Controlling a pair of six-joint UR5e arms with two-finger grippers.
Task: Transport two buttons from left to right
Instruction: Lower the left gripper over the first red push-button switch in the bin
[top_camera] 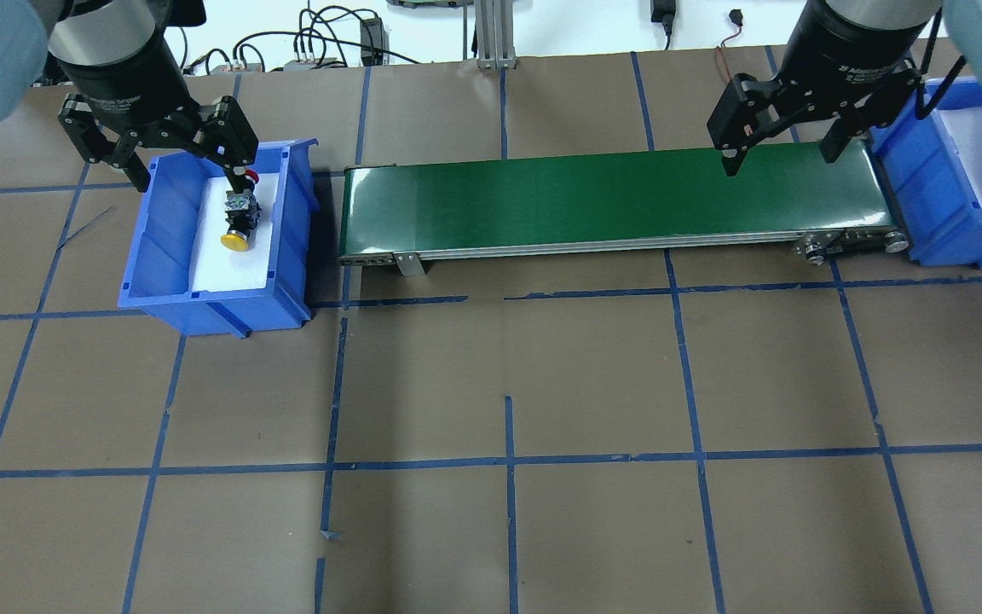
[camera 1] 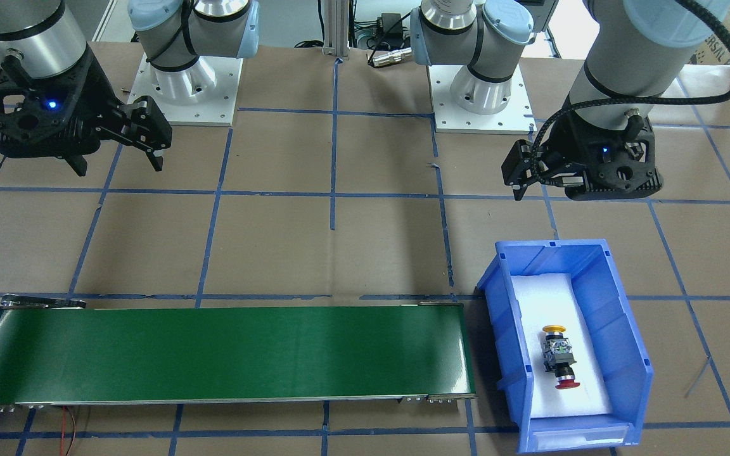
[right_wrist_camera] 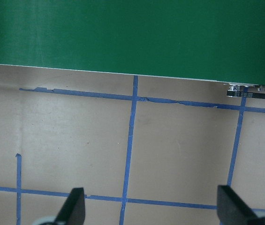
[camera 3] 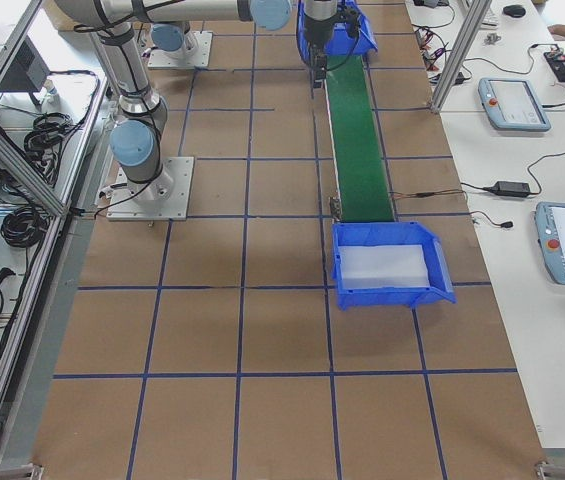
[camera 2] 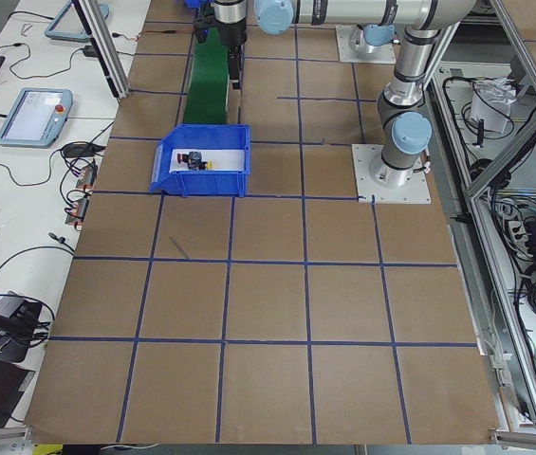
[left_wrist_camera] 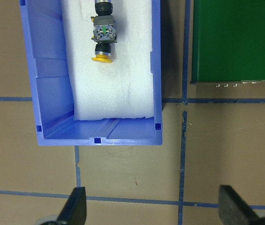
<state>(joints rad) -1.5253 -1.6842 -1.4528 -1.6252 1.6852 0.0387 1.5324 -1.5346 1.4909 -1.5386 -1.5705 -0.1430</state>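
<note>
Two buttons lie end to end on white foam in the blue bin [top_camera: 158, 247] on my left. The yellow-capped button [top_camera: 238, 241] is nearer me and the red-capped button [top_camera: 252, 176] is farther; their grey blocks touch. They also show in the front view, yellow [camera 1: 553, 329] and red [camera 1: 568, 384], and the yellow one shows in the left wrist view [left_wrist_camera: 102, 58]. My left gripper [top_camera: 191, 175] is open and empty, high up and on the robot's side of the bin. My right gripper [top_camera: 778, 158] is open and empty, high beside the belt's right half.
A green conveyor belt [top_camera: 610, 200] runs between the left bin and a second blue bin [top_camera: 909, 188] at the right, which holds only white foam. Brown paper with blue tape lines covers the table. The arm bases [camera 1: 194, 95] stand behind.
</note>
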